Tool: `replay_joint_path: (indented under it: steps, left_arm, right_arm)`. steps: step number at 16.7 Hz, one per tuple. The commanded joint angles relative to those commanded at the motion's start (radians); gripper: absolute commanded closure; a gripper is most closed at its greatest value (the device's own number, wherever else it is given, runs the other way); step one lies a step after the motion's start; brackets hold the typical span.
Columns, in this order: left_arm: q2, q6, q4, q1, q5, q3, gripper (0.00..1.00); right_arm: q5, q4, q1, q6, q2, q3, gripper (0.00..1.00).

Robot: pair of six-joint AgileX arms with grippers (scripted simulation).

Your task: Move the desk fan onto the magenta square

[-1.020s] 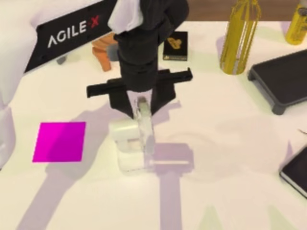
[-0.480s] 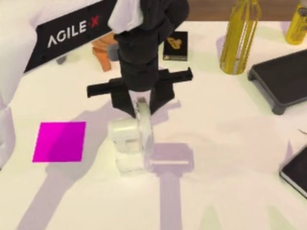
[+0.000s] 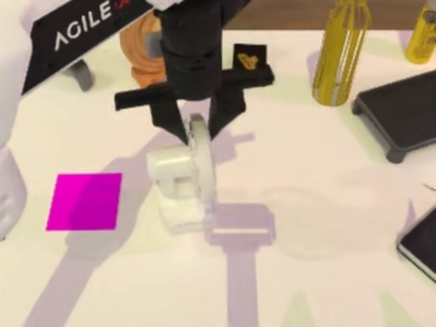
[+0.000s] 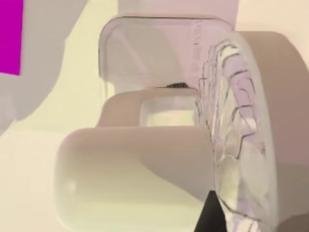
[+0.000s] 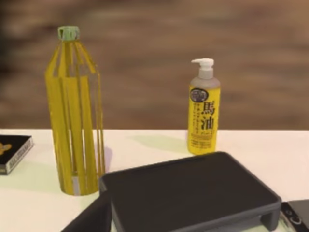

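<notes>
Left gripper (image 3: 196,131) clamps the desk fan (image 3: 184,182) by its cage rim.
The fan stands just right of the magenta square (image 3: 85,201); carry it upright and level across. Right gripper is out of view.

- "AGILE" in white capitals runs along the dark panel of the left arm (image 3: 82,30), just left of the orange stand (image 3: 139,51).
- Black Chinese characters "馬油" stand on the yellow pump bottle (image 5: 203,113), well right of the tall yellow bottle (image 5: 76,111).
- A gold emblem marks the small black box (image 3: 249,58); no words there are readable.
</notes>
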Motion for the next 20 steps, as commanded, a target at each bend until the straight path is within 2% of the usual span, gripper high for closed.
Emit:
replay_joint_path:
  steps: [7,11,15,20]
  left_arm:
    - [-0.001,0.003,-0.035,-0.002,0.000,0.036,1.00]
    - [-0.004,0.107,-0.041,0.018,-0.001,0.008,1.00]
    - [-0.026,0.381,-0.043,0.068,-0.001,-0.043,1.00]
    - [-0.093,0.911,-0.020,0.160,0.001,-0.124,1.00]
  right_arm:
    - [0.000,0.000,0.000,0.000,0.000,0.000,0.00]
    - [0.000,0.000,0.000,0.000,0.000,0.000,0.00]
    - [0.000,0.000,0.000,0.000,0.000,0.000,0.00]
    - [0.000,0.000,0.000,0.000,0.000,0.000,0.00]
